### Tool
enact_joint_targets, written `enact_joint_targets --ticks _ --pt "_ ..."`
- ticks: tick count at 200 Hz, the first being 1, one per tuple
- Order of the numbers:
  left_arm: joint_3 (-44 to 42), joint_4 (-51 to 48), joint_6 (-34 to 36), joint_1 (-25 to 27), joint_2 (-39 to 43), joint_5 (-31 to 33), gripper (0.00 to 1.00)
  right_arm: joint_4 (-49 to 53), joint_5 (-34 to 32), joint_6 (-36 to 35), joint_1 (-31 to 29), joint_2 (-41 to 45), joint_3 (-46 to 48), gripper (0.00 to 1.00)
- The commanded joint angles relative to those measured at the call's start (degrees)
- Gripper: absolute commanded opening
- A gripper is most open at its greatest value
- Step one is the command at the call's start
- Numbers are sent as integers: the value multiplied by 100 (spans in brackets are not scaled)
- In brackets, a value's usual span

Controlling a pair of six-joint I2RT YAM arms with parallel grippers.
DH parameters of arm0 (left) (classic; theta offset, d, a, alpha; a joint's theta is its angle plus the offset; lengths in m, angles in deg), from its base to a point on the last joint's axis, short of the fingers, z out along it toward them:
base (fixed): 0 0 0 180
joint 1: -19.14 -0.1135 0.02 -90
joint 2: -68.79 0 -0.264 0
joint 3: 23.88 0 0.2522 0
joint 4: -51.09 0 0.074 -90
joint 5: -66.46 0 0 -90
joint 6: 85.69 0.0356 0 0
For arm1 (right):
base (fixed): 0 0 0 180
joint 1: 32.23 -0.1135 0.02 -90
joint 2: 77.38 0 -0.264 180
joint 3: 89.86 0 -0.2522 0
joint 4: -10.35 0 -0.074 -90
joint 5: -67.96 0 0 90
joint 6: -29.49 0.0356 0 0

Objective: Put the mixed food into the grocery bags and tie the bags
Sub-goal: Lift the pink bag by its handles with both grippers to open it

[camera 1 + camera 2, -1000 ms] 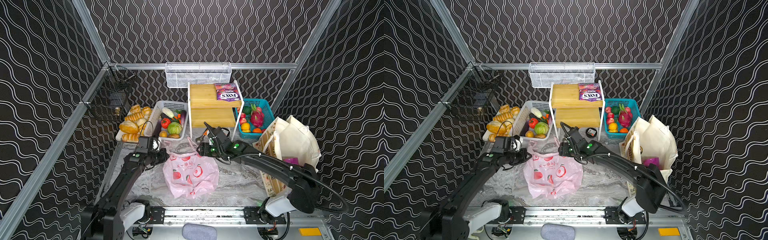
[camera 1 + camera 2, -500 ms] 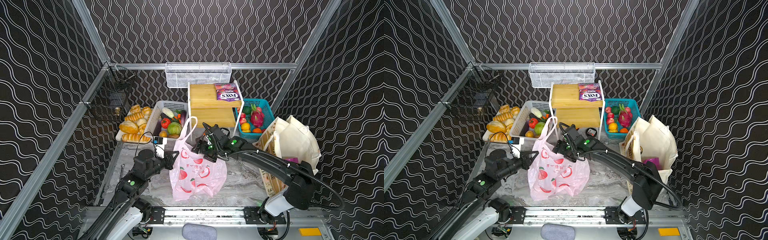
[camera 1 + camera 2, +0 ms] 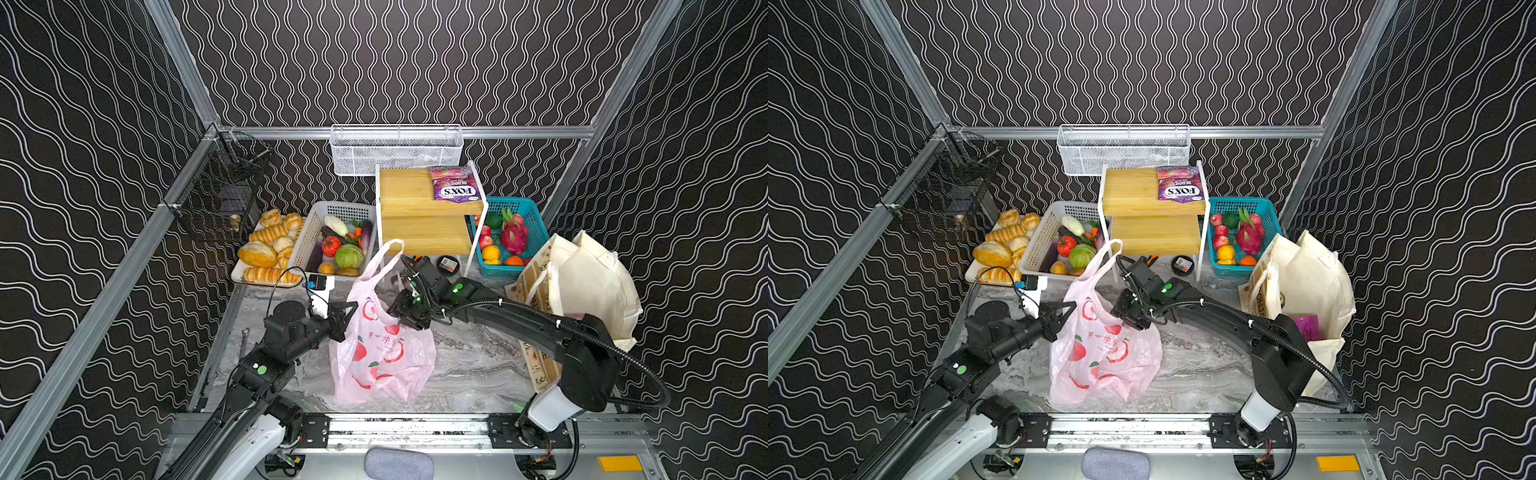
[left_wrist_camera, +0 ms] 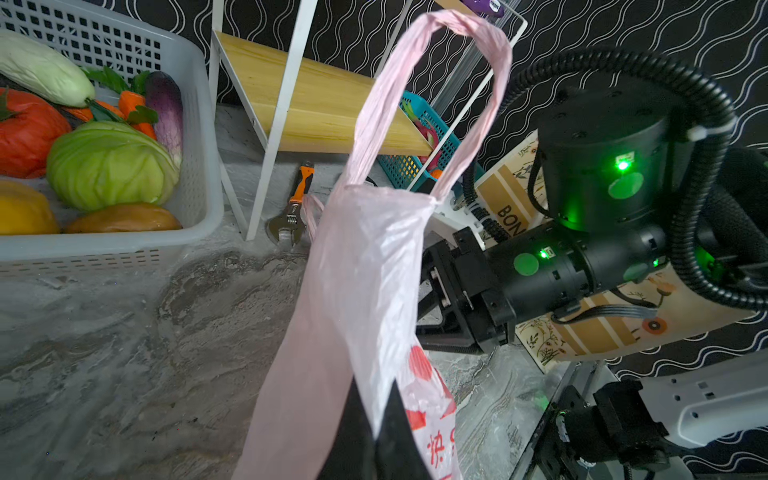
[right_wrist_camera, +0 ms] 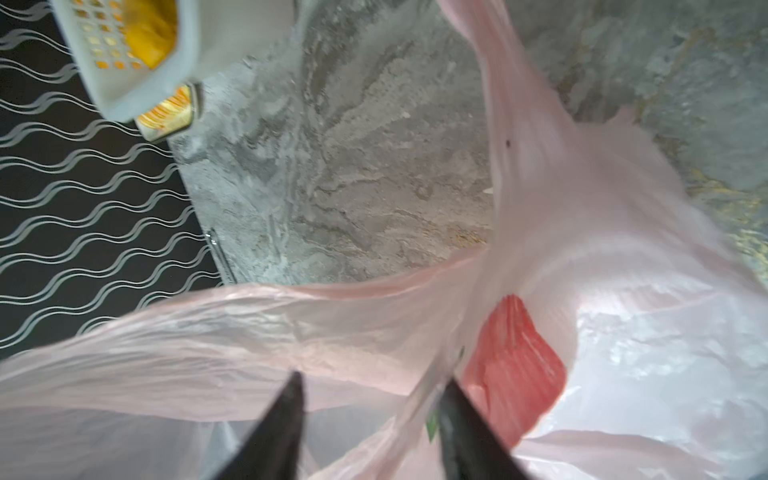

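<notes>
The pink plastic bag (image 3: 382, 353) (image 3: 1104, 357) with red apple prints stands upright at mid-table, one loop handle (image 4: 432, 62) sticking up. My left gripper (image 3: 347, 316) (image 4: 374, 415) is shut on the bag's left rim. At the bag's right rim, my right gripper (image 3: 401, 320) (image 5: 372, 378) has its jaws apart with pink film between them. The cream canvas tote (image 3: 582, 282) stands at the right, a purple packet (image 3: 1306, 326) inside. A purple FOX'S packet (image 3: 455, 185) lies on the wooden shelf. A green cabbage (image 3: 348, 255) and a red tomato (image 3: 331, 245) sit in the white basket.
The white basket (image 3: 307, 237) and a bread tray (image 3: 266, 249) stand at the back left. The wooden shelf (image 3: 415, 199) is behind the bag, with a teal fruit basket (image 3: 536, 216) to its right. A wrench (image 4: 297, 203) lies under the shelf.
My left arm drew back toward the front and pulled the bag's rim up, so the bag went from slumped to upright. My right gripper's jaws narrowed at the right rim.
</notes>
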Motion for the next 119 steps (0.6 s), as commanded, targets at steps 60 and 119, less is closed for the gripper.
enact_joint_targets --ticks 60,119 --pt "228 -429 214 -1 190 255 1 -418 -779 -557 16 634 95 0" --pt "1131 -1545 504 2 63 402 63 -461 -1722 -2432 8 1737 676 0"
